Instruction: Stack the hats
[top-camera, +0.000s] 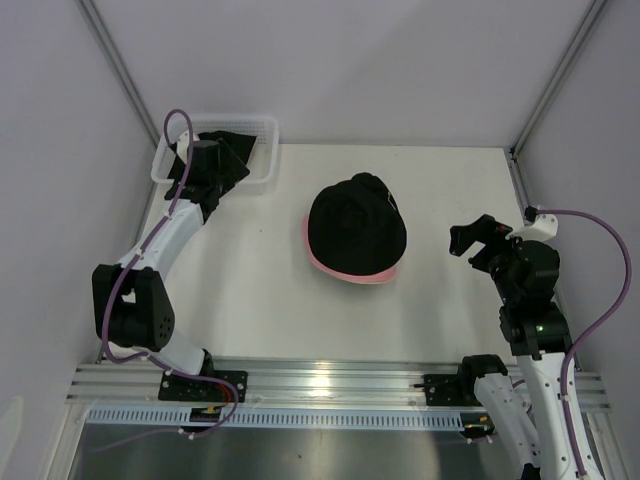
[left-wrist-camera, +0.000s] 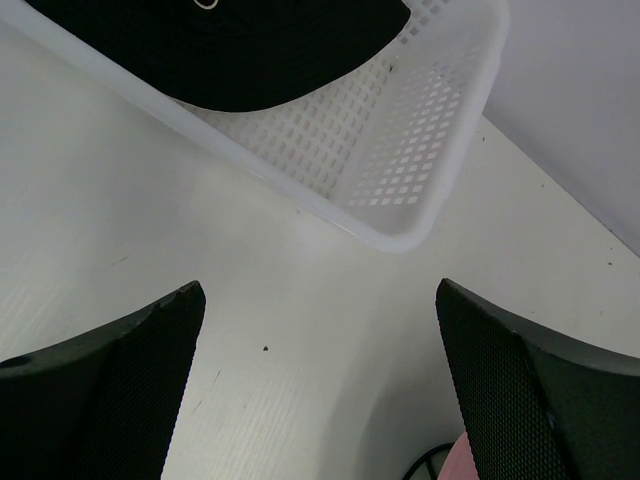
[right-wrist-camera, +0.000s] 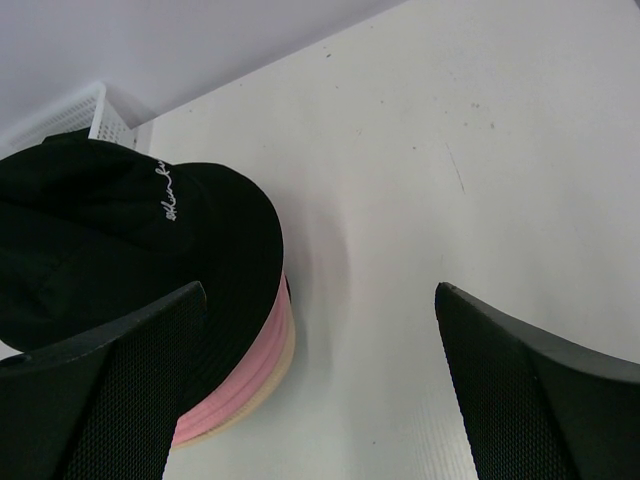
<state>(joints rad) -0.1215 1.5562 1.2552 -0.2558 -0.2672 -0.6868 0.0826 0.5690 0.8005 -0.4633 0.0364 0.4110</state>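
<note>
Inside white mesh basket (left-wrist-camera: 440, 130), one black hat (left-wrist-camera: 240, 50)

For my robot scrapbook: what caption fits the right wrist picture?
Open right gripper facing the black hat, stacked on the pink hat and cream hat.

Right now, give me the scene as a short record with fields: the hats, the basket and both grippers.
stack: script-marked black hat on top of a pink hat, mid-table
loose hat: second black hat lying in the white mesh basket, far left corner
left gripper: open, empty, at the basket's near side
right gripper: open, empty, right of the stack
left to do: second black hat not yet on the stack
</note>
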